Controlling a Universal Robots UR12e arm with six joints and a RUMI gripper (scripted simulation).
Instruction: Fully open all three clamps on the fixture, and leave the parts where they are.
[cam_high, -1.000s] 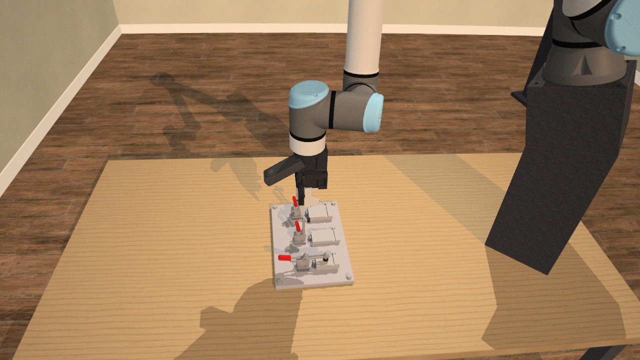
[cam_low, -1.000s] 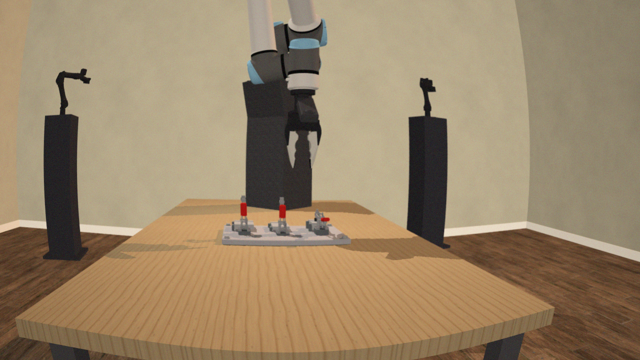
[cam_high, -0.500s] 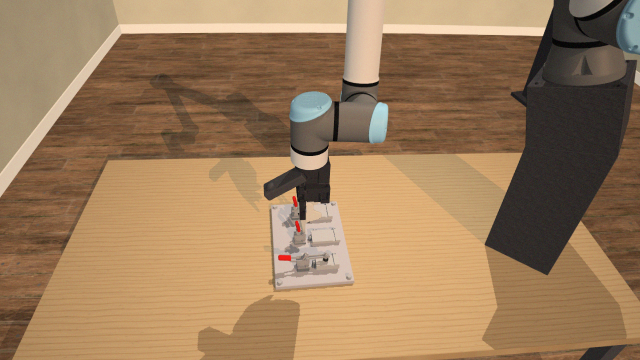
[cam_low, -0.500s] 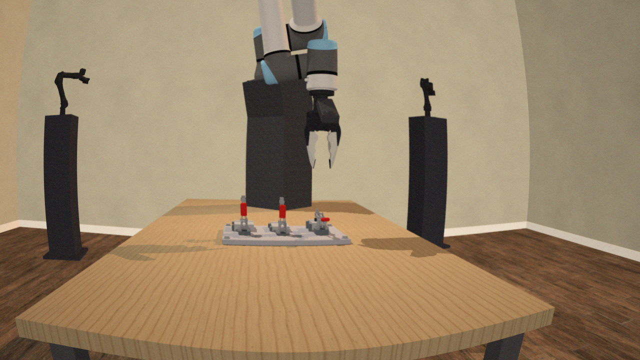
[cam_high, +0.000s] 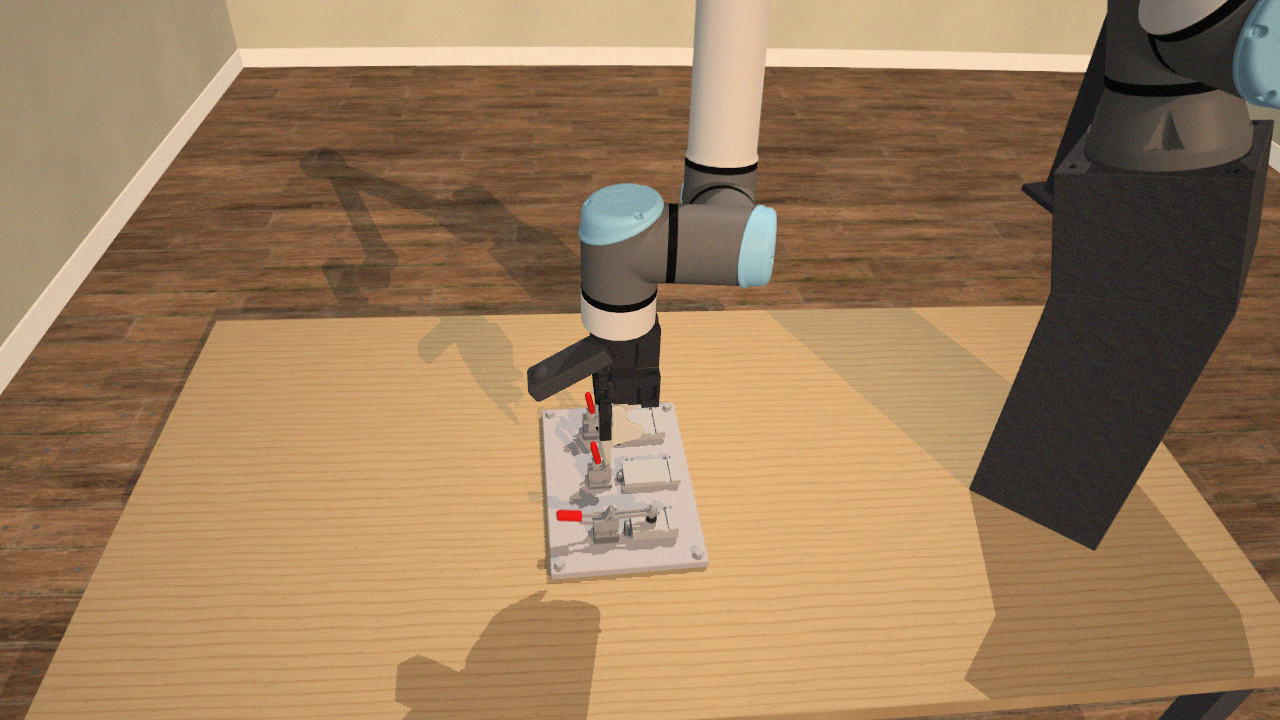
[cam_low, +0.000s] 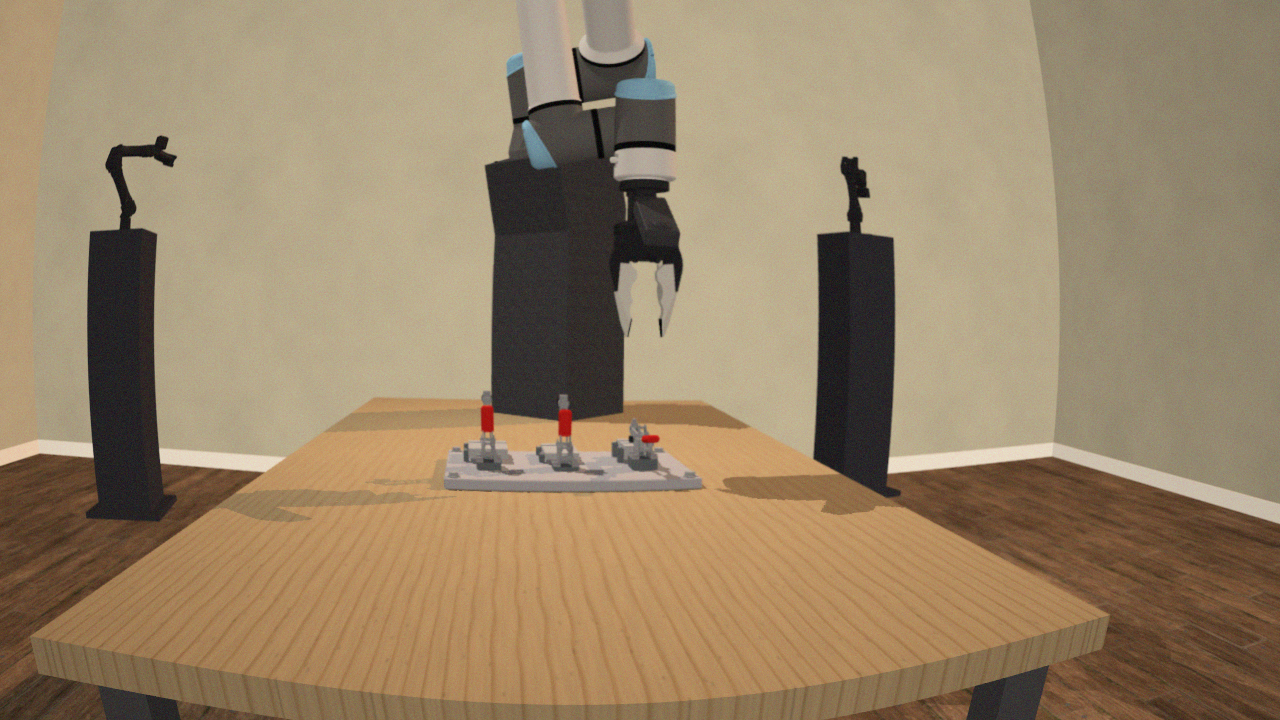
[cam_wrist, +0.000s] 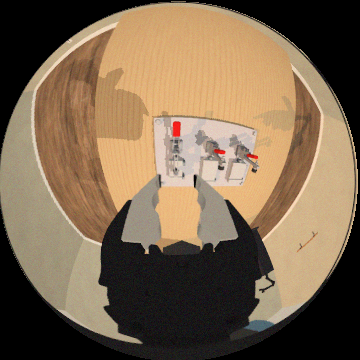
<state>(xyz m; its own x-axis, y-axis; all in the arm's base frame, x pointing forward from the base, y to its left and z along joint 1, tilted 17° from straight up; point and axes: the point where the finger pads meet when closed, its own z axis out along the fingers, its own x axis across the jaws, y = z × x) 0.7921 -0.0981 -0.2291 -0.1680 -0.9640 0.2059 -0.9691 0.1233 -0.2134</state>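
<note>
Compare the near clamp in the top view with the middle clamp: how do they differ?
The near clamp has its red handle lying flat, pointing outward; the middle clamp has its handle standing upright. The near one's bar reaches over its part; the middle one's part lies uncovered. Both sit on the fixture plate.
</note>
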